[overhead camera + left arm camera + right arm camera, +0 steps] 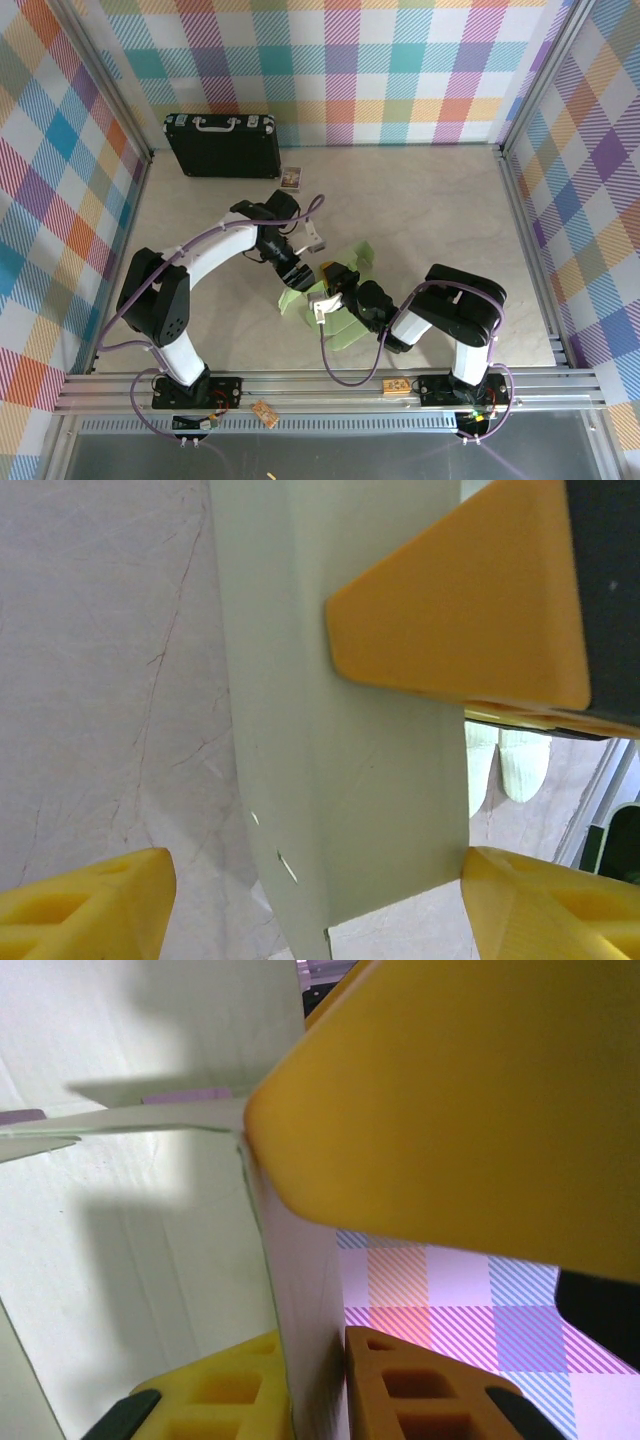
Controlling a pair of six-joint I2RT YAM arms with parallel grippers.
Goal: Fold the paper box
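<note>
A half-folded pale green paper box [345, 330] sits mid-table [440, 210], its centre hidden by two robot arms meeting over it. The right gripper [315, 1380] is clamped on one thin panel, and the left gripper [320, 900] straddles another with its fingers spread apart. A black case [222, 143] and a small picture card [291, 178] lie well away at the back.

From above, the left arm [215, 250] and the right arm [415, 324] share one build: glossy white tubular links between bulky black joint housings, each on a black base plate [195, 392]. Thin purple cables [345, 383] loop alongside them. The wedge-shaped plastic fingers [85, 910] are yellow, moulded with hollow triangular pockets. A small green light [473, 413] glows at the lower right of the frame.
</note>
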